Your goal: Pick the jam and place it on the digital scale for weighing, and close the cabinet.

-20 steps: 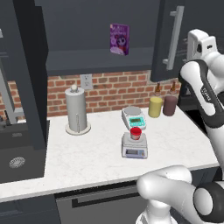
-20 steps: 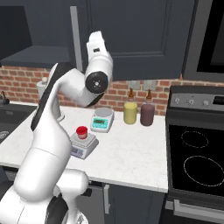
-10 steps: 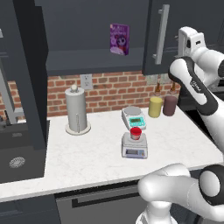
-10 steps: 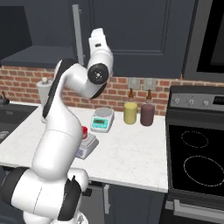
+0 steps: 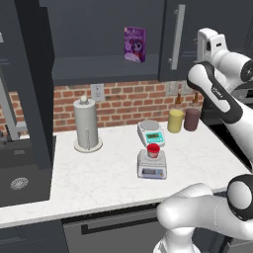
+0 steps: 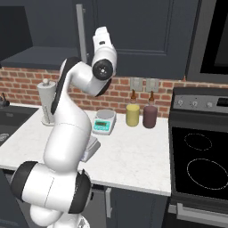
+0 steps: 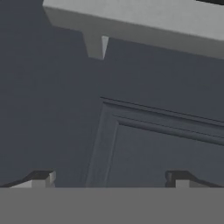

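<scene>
The jam (image 5: 153,149), a tiny red jar, stands on the digital scale (image 5: 151,169) in the middle of the counter. My gripper (image 7: 111,178) is open, its fingertips (image 7: 43,177) wide apart and right up against a dark panel of the cabinet door (image 7: 144,144), with the silver bar handle (image 7: 131,22) just above. In the left base view my hand (image 5: 208,40) presses on the right door beside its handle (image 5: 177,37). The cabinet's left door (image 5: 29,84) stands open. From the right, my arm hides most of the scale (image 6: 92,147).
A purple box (image 5: 135,44) sits on the cabinet shelf. Behind the grey scale are a white scale (image 5: 151,132), a yellow canister (image 5: 175,120) and a dark red one (image 5: 191,119). A paper towel roll (image 5: 87,123) stands left; a stove (image 6: 200,160) lies right.
The right cabinet door has swung left toward shut, and my hand has followed it left. The jam and scale have not moved.
</scene>
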Controlling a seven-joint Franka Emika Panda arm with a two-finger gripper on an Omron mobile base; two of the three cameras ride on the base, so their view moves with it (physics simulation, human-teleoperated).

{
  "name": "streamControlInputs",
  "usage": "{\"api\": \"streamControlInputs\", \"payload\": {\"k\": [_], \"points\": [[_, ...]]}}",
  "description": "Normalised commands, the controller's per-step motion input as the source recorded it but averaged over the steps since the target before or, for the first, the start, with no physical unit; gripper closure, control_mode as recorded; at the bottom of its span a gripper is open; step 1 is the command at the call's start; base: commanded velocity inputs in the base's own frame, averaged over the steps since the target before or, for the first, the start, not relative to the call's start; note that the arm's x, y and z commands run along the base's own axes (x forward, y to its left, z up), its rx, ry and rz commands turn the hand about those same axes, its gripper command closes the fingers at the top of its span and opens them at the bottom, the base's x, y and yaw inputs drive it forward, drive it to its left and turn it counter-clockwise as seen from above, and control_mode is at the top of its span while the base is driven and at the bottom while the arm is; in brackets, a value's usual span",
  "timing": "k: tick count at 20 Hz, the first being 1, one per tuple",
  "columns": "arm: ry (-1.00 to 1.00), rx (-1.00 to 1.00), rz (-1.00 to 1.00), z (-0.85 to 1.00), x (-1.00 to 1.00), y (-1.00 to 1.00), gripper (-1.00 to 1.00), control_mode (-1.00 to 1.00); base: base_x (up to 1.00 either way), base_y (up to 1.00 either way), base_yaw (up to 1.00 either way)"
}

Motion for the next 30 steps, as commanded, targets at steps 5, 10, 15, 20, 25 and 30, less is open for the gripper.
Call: {"api": "streamControlInputs", "payload": {"k": [5, 10, 15, 20, 25, 30], "points": [[0.00, 0.00, 0.00, -0.22, 0.45, 0.00, -1.00, -1.00, 0.00, 0.00, 0.00], [-0.08, 0.00, 0.00, -0.01, -0.20, 0.01, -1.00, -1.00, 0.00, 0.00, 0.00], [-0.14, 0.00, 0.00, 0.02, -0.95, 0.00, -1.00, -1.00, 0.00, 0.00, 0.00], [-0.10, 0.02, 0.00, 0.14, -1.00, 0.06, -1.00, -1.00, 0.00, 0.00, 0.00], [-0.13, -0.06, 0.17, 0.18, -0.99, 0.56, -1.00, -1.00, 0.00, 0.00, 0.00], [-0.15, -0.01, 0.09, 0.01, -0.66, 0.89, -1.00, -1.00, 0.00, 0.00, 0.00]]}}
